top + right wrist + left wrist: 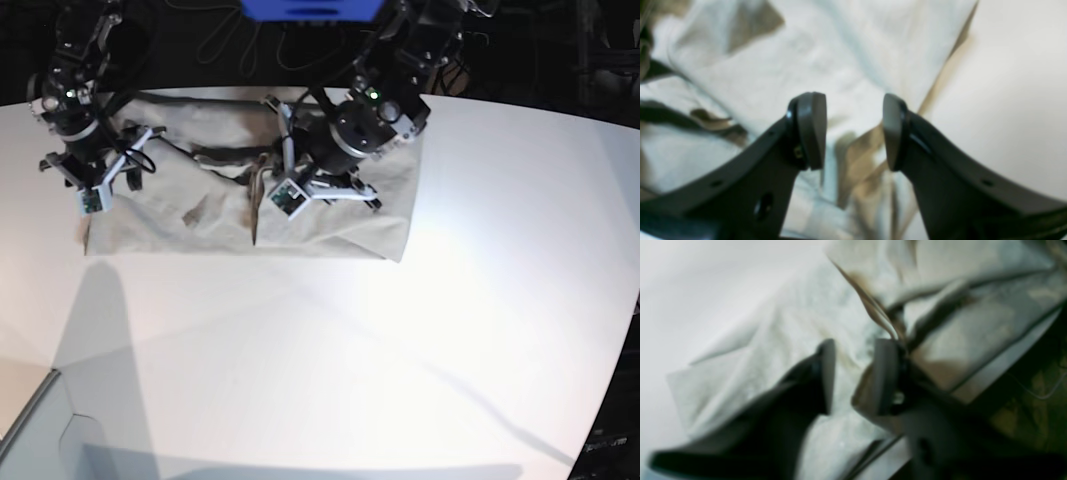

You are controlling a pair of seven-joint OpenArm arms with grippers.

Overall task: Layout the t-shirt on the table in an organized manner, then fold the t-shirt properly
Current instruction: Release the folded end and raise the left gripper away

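Note:
The light grey-beige t-shirt (200, 215) lies crumpled along the far side of the white table (400, 350), with its right part folded over itself. My left gripper (322, 188) hovers well above the folded part. In the left wrist view it (855, 373) is open, with wrinkled cloth (790, 323) under it and a fold edge below its right finger (885, 373). My right gripper (105, 165) is over the shirt's left end. In the right wrist view it (853, 130) is open and empty above the shirt's edge (857, 43), with bare table (1013, 83) beside it.
A blue object (310, 8) and dark cables lie behind the table's far edge. A grey box corner (40, 430) sits at the bottom left. The table's curved edge (610, 300) runs down the right. The shirt reaches the far edge, with dark floor (1033, 390) beyond.

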